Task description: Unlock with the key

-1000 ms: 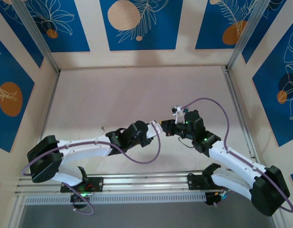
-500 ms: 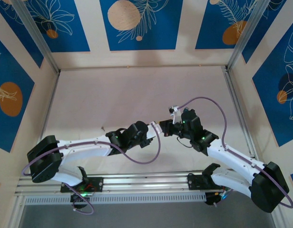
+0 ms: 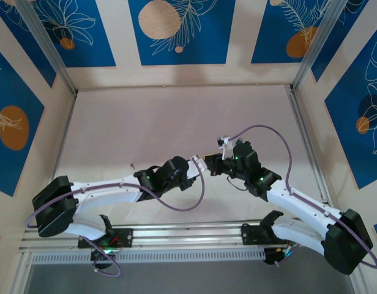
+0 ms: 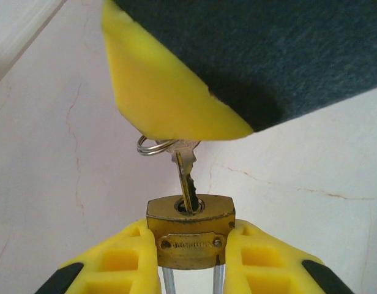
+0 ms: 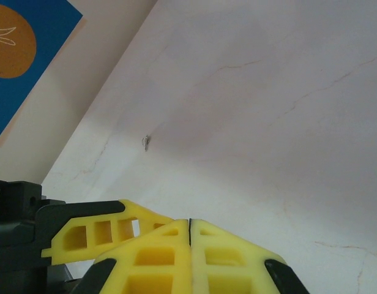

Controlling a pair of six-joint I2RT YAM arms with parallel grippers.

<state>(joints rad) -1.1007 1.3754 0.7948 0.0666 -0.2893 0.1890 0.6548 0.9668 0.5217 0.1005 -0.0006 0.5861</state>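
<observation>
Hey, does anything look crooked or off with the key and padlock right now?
Slightly. The small silver metal key sits in the keyhole of the brass-coloured padlock leaning a little left at its top, not straight in. The padlock sits square between the yellow fingers of the left gripper. The right gripper covers the key's head.

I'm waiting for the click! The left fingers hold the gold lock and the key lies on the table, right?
No. The left fingers hold the gold lock, but the key is stuck in its keyhole, as the left wrist view shows.
</observation>
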